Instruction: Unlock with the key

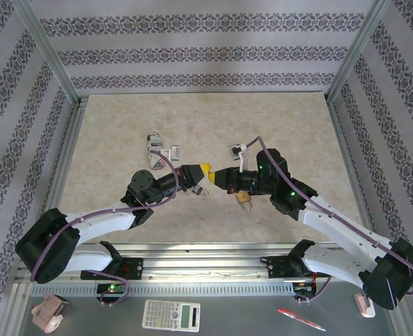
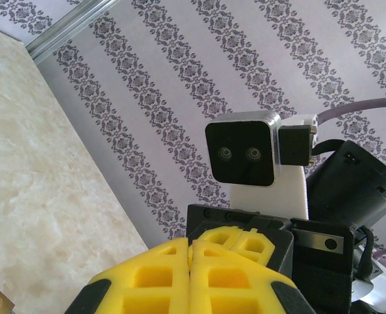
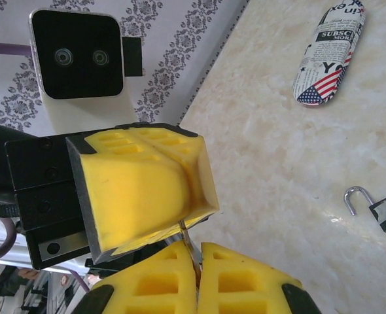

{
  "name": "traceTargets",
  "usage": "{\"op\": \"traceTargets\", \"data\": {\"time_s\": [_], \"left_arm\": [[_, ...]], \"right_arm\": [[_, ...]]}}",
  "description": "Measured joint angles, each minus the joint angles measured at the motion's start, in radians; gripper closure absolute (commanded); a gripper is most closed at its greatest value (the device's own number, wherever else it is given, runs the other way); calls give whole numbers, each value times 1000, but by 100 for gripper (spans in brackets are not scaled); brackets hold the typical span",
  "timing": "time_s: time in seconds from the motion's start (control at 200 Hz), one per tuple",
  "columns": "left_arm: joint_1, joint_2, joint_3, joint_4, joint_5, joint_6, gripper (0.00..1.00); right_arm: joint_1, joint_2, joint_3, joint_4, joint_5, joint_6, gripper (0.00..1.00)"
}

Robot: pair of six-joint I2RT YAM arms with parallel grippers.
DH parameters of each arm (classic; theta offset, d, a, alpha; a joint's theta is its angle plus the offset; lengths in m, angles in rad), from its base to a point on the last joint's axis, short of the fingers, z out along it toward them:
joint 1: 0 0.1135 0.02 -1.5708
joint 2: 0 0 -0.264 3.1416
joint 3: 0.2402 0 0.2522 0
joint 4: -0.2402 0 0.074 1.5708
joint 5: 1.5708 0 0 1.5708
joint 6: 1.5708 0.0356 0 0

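A patterned case (image 1: 154, 151) lies on the worktop (image 1: 297, 126) beyond the left claw (image 1: 197, 172), on its far outer side, well apart from its tips, and a small dark-grey padlock lies just under that claw, on its near side. In the right wrist view that padlock's shackle stands swung open.

The left claw is raised off the worktop and points straight at the other claw, nose to nose. Its yellow fingers are pressed together to a bare seam. Whether anything sits in that seam cannot be told.

The key (image 3: 188, 243) is between the two claws. In the right wrist view it is a thin pale sliver standing out of the seam of the right claw (image 1: 219, 176), its free end reaching the lower edge of the left claw's fingertips. The right claw is closed narrow on it. Meeting tip to tip like this looks like a hand-over or a re-seating of the key, since so slim a piece is hard to aim while pinched by its blade.

A brass padlock (image 1: 245, 200) lies on the worktop just beside the right claw's wrist, on its near side. It is close at hand and is probably the lock the key is meant for.
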State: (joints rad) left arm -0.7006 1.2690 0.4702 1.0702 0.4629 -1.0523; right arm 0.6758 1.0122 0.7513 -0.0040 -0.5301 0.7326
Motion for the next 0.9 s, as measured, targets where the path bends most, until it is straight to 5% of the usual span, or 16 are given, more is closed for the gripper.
{"op": "traceTargets", "data": {"time_s": [0.065,0.18,0.315,0.555,0.704,0.899], "left_arm": [[0,0,-10,18,0,-5,96],[-1,2,-31,38,-4,-12,43],[6,-49,-69,-62,-51,-23,21],[64,-354,71,-667,-172,47,17],[68,-352,234,-964,-196,121,17],[68,-298,246,-1170,-199,177,17]], "right_arm": [[0,0,0,0,-6,0,100],[-2,0,5,-26,-4,-6,100],[-20,-8,40,-143,38,-44,100],[-48,-53,116,-473,181,-160,100],[-96,-2,159,-689,364,-212,100],[-134,179,162,-809,576,-224,100]]}}
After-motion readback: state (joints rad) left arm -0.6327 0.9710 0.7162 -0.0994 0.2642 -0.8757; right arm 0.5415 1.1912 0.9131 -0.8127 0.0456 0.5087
